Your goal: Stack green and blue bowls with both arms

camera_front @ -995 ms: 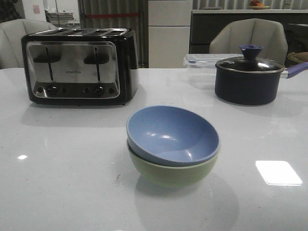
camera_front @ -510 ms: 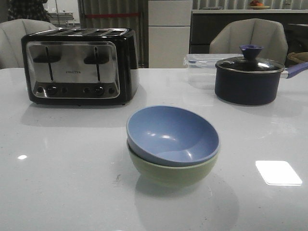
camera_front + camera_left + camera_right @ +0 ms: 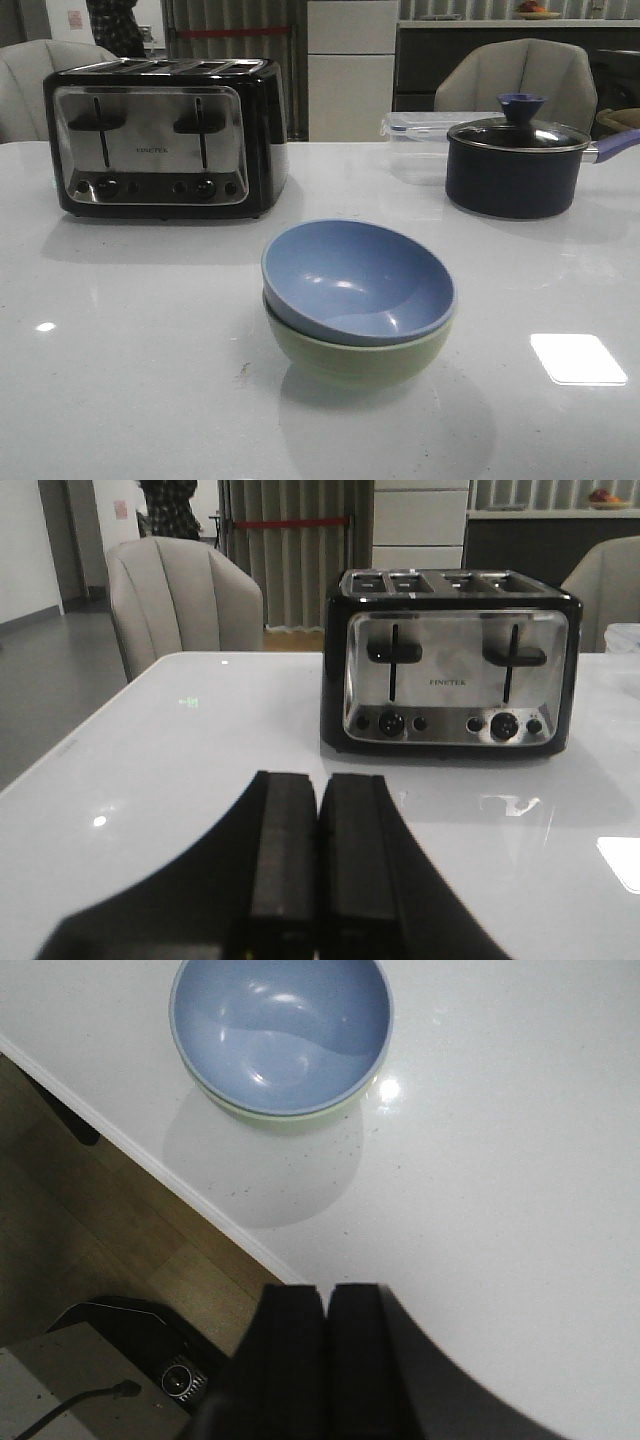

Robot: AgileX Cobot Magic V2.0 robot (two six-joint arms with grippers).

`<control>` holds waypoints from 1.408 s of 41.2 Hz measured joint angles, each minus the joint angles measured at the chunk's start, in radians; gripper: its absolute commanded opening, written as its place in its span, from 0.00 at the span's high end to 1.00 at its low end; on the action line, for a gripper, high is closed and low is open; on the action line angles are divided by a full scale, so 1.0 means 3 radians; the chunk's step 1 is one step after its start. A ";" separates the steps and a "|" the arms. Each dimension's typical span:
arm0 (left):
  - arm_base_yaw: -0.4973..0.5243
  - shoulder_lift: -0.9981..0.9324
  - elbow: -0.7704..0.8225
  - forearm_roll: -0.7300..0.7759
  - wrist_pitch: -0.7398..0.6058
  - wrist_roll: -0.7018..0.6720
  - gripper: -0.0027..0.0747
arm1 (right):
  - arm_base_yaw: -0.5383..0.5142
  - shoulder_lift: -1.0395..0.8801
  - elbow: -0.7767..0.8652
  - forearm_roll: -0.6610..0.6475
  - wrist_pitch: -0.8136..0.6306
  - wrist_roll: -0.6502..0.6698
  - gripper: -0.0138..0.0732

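Right now both grippers are empty and pressed shut. Seen from its own wrist camera, the left gripper (image 3: 318, 865) fills the lower middle of the frame, its two black fingers (image 3: 282, 850) flat against each other with only a thin seam between them, holding nothing. Beyond it, in the centre right of that frame, a black and chrome toaster (image 3: 452, 663) stands on the white table (image 3: 190, 750), with a grey armchair (image 3: 178, 598) behind the table's far edge at upper left.

The right gripper (image 3: 325, 1355) looks the same in its wrist view: fingers (image 3: 290, 1350) closed together at the bottom centre, nothing between them, well apart from the bowls.

Over in the front view, neither arm shows. The blue bowl (image 3: 357, 280) sits nested inside the green bowl (image 3: 355, 357) in the lower middle of the frame, tilted a little so its rim rides higher on the left. At upper right stands a dark navy lidded pot (image 3: 515, 165), a clear plastic container (image 3: 420, 135) just behind it.
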 measured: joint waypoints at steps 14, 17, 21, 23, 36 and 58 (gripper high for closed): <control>-0.0110 0.0000 0.0000 0.0000 -0.0106 0.0000 0.85 | 0.0000 0.0000 0.0000 0.0000 0.0000 0.0000 0.78; -0.0124 0.0000 0.0000 0.0000 -0.0106 0.0000 0.85 | 0.0000 0.0000 0.0000 0.0000 0.0000 0.0000 0.78; -0.0139 0.0000 0.0000 0.0000 -0.0106 0.0000 0.85 | 0.0000 0.0000 0.0000 0.0000 0.0000 0.0000 0.78; -0.0139 0.0000 0.0000 0.0000 -0.0106 0.0000 0.85 | 0.0000 0.0000 0.0000 0.0000 0.0000 0.0000 0.78; -0.0139 0.0000 0.0000 -0.0005 -0.0106 0.0000 0.85 | 0.0000 0.0000 0.0000 0.0000 0.0000 0.0000 0.78; -0.0139 0.0000 0.0000 -0.0005 -0.0106 0.0000 0.85 | -0.0007 -0.0047 0.0006 0.0000 0.0000 0.0000 0.78</control>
